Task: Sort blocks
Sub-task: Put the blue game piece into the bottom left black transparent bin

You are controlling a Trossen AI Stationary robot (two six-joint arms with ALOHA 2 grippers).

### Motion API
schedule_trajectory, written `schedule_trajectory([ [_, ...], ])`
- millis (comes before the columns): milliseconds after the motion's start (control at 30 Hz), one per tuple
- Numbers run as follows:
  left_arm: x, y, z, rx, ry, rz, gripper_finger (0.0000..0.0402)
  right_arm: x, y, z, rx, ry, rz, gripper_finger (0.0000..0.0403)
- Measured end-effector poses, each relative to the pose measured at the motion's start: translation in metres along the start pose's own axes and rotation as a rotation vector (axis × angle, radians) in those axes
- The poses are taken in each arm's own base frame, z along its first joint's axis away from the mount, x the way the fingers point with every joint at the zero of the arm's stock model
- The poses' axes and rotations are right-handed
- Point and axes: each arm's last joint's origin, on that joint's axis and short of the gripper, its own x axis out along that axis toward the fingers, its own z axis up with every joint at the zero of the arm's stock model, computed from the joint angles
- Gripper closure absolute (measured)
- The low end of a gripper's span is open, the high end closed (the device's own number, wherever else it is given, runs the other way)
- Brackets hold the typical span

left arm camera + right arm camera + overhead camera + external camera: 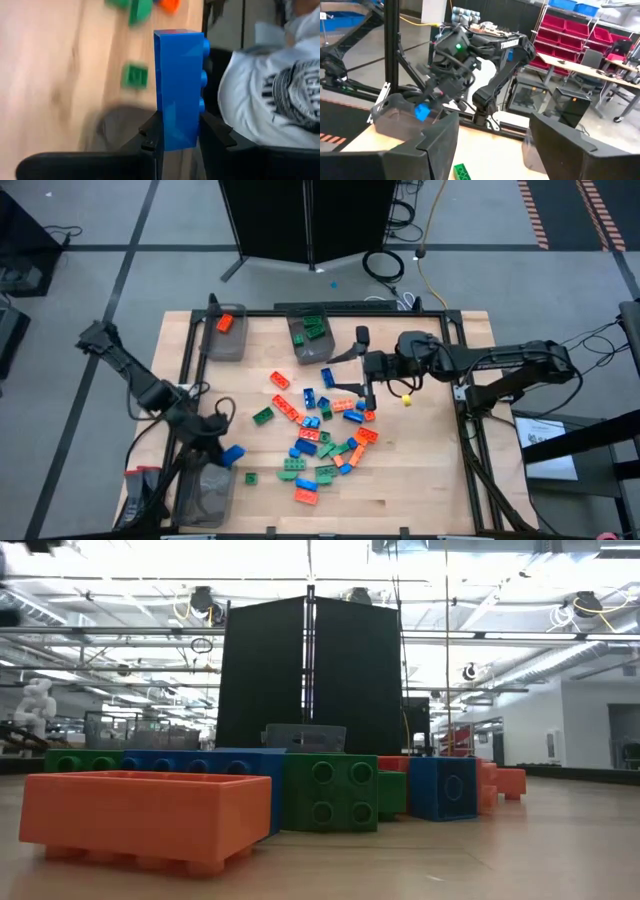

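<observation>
Blue block (233, 453) sits clenched in the left pincer (218, 442), at the near-left of the counter (420, 490). The left wrist view shows the block (178, 90) standing out from between the two fingers (150, 135), its long axis running straight away from them, studs to one side. The dark bin at the near-left corner (205, 495) lies just nearer than the block, so the coming move looks like a short carry toward the near edge and a release over it; from overhead the block seems just short of the bin's rim, though that is hard to judge.

The rest of the blocks (325, 442) lie scattered mid-counter, well to the right of this arm. Two far bins already hold pieces: an orange one in the far-left bin (222, 340), green ones in the bin beside it (310, 345). The right pincer (366, 392) hangs released over the far side of the pile, closer to those loose blocks than the left arm is.
</observation>
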Motion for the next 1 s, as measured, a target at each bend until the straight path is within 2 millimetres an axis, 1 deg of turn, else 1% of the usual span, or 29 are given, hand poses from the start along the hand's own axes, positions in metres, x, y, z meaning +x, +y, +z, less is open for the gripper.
schedule_trajectory([
  [67,0.001,0.001,-0.012,-0.039,0.073,0.047,0.0326,0.0,0.0,-0.001,0.013,0.008,0.002,0.0163],
  [167,0.003,0.006,-0.029,-0.115,0.178,0.167,0.0326,0.0,0.001,-0.002,0.03,0.026,0.005,0.0163],
  [267,0.005,0.008,-0.04,-0.158,0.238,0.255,0.0326,0.0,0.001,-0.004,0.042,0.039,0.008,0.0163],
  [400,0.012,0.001,-0.045,-0.164,0.29,0.219,0.0324,0.0,0.001,-0.004,0.051,0.044,0.013,0.0163],
  [433,0.013,-0.002,-0.045,-0.155,0.295,0.195,0.0312,0.0,0.001,-0.005,0.055,0.046,0.014,0.0163],
  [500,0.016,-0.005,-0.045,-0.15,0.293,0.166,0.0274,0.0,0.001,-0.006,0.062,0.06,0.017,0.0163],
  [600,0.019,-0.006,-0.045,-0.15,0.294,0.171,0.0215,0.0,0.002,-0.008,0.065,0.085,0.021,0.0163],
  [700,0.022,-0.006,-0.046,-0.15,0.305,0.187,0.0175,0.0,0.003,-0.012,0.091,0.119,0.027,0.0163],
  [767,0.023,-0.006,-0.046,-0.152,0.307,0.191,0.016,0.0,0.004,-0.016,0.116,0.157,0.032,0.0163],
  [867,0.024,-0.006,-0.044,-0.156,0.292,0.194,0.0152,0.004,0.005,-0.025,0.172,0.215,0.033,0.0163],
  [933,0.025,-0.007,-0.041,-0.15,0.253,0.18,0.015,0.008,0.007,-0.038,0.214,0.289,0.033,0.0163],
  [1000,0.026,-0.008,-0.036,-0.122,0.207,0.154,0.015,0.017,0.01,-0.053,0.25,0.365,0.022,0.0163],
])
